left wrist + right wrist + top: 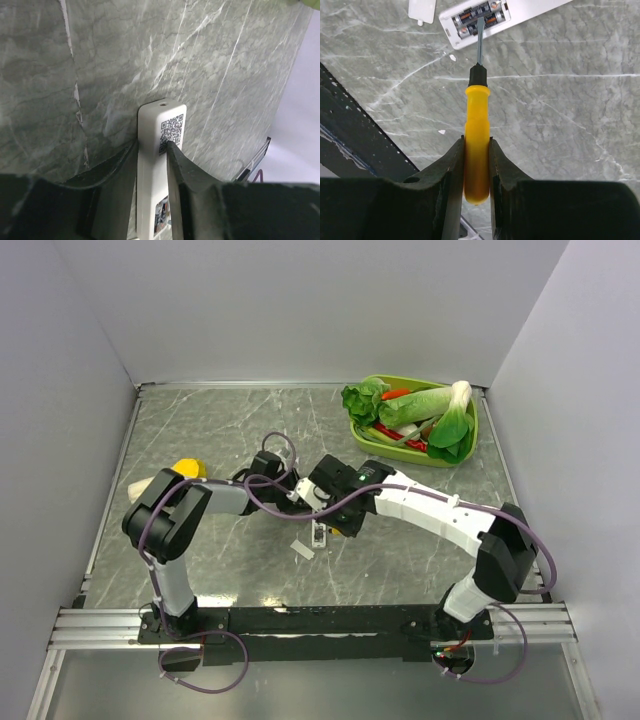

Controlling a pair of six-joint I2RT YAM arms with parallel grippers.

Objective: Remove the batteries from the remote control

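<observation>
**A:** Where is the remote?

**B:** From above, the remote [319, 533] lies on the table [200, 420] just below the middle of the frame, where the two arms meet. Its back faces up.

**A:** Is anything holding it?

**B:** Yes. The left gripper [152, 150] is narrowed onto it. In the left wrist view its fingers press on the two long sides of the white body, and a QR sticker [171, 131] shows between the tips.

**A:** And the other claw?

**B:** The right gripper [476, 145] is clamped on the yellow handle of a screwdriver [477, 115], low in the centre of the right wrist view. The shaft runs straight up the frame. Its tip sits over the open recess in the remote's back, at the top edge.

**A:** Where are the batteries?

**B:** Both batteries [470, 16] lie side by side in the recess, dark with reddish bands. The blade tip lies at the line between them, but I cannot tell whether it touches them.

**A:** And the cover?

**B:** The cover [421, 9] lies flat on the table at the upper left of that view. It is just beside the remote's end and apart from it. From above it is the small white piece at the remote's lower left.

**A:** Is there anything else?

**B:** A green tray [474, 430] of vegetables stands at the upper right of the overhead view, well apart from both claws. A yellow lump [188, 468] sits at the left, behind the left arm. I cannot tell what it is.
</observation>
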